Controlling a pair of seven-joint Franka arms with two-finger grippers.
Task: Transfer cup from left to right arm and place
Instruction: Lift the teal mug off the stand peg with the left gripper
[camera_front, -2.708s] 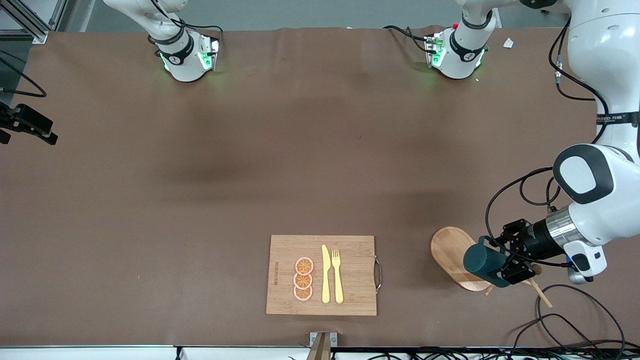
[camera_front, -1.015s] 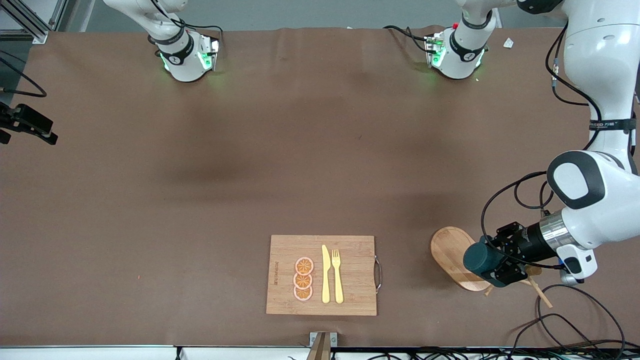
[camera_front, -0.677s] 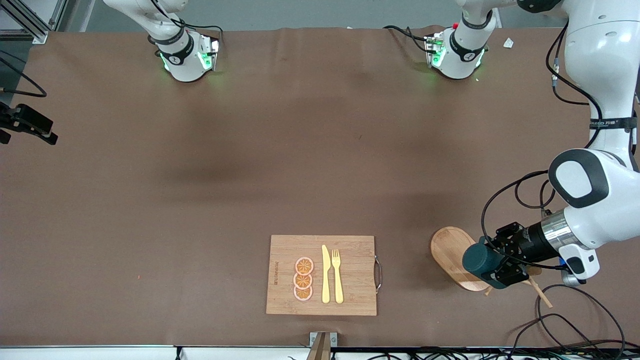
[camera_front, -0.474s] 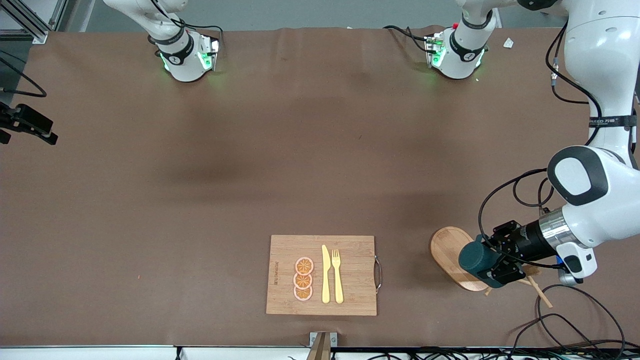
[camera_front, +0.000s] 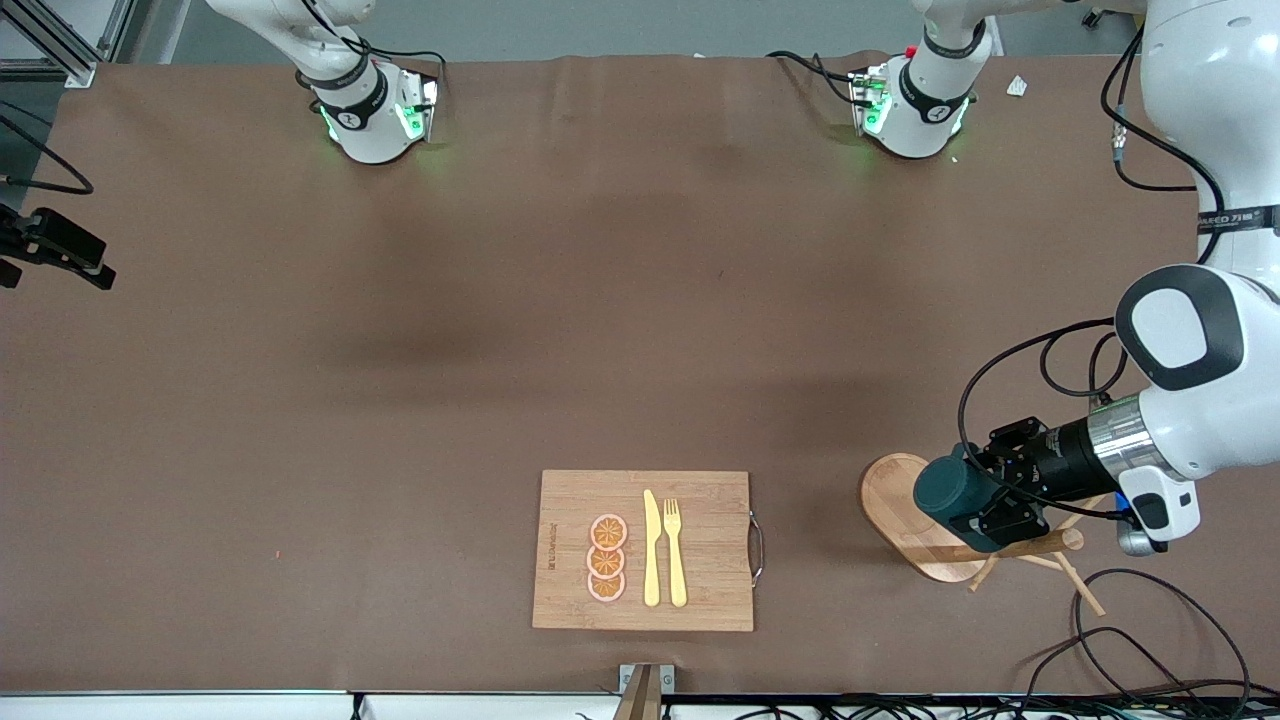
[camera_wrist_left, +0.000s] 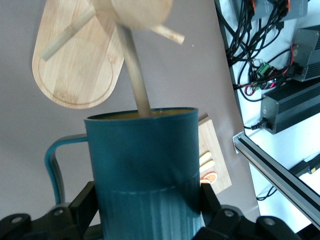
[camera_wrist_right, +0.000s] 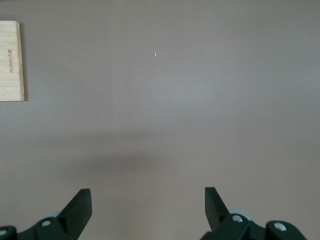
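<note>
The cup (camera_front: 944, 487), dark teal with a mustard-yellow inside, hangs on its side in the air, and my left gripper (camera_front: 988, 500) is shut on its body. It is over the oval base of a wooden mug stand (camera_front: 893, 505). In the left wrist view the cup (camera_wrist_left: 142, 170) fills the space between the black fingers (camera_wrist_left: 85, 206), its loop handle (camera_wrist_left: 52, 160) sticks out sideways, and a peg of the stand (camera_wrist_left: 134, 70) reaches its rim. My right gripper (camera_wrist_right: 147, 200) is open over bare brown table, with nothing between its fingers. It shows at the left edge of the front view.
A bamboo cutting board (camera_front: 700, 590) lies near the front edge, carrying three orange slices (camera_front: 607, 558), a yellow knife (camera_front: 651, 548) and a fork (camera_front: 675, 550). Loose black cables (camera_front: 1130, 640) lie near the stand. My black right gripper sits at the right arm's end.
The left gripper has carried the cup a little up and off the stand's pegs, toward the right arm's end; more of the pegs now shows. The right gripper has stayed open.
</note>
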